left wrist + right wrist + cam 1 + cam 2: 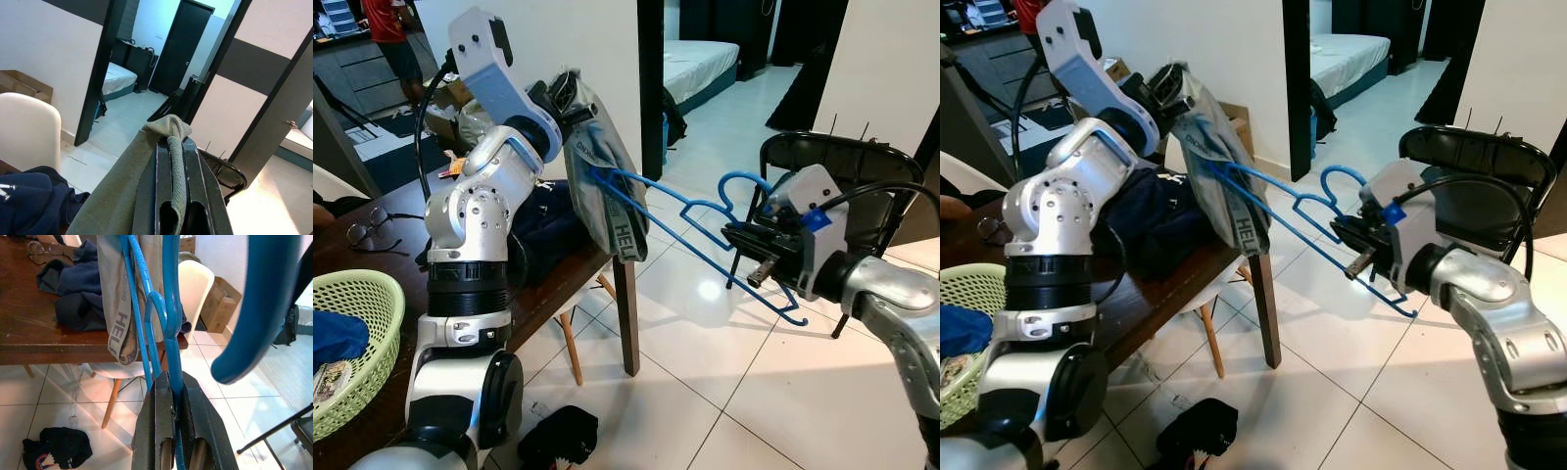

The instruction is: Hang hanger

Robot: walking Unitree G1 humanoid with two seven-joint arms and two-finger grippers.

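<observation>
A blue plastic hanger stretches across the gap between my two arms. My right gripper is shut on its upper bar, out over the tiled floor near the hook. The hanger's far end is poked into a grey-green garment with a lettered waistband. That garment hangs above the table's corner, and my left gripper is shut on its top edge, with a strip of cloth pinched between the fingers.
A dark wooden table on my left holds navy clothes, glasses and a green basket. A black folding chair stands behind my right arm. A dark bundle lies on the floor. A person stands far back.
</observation>
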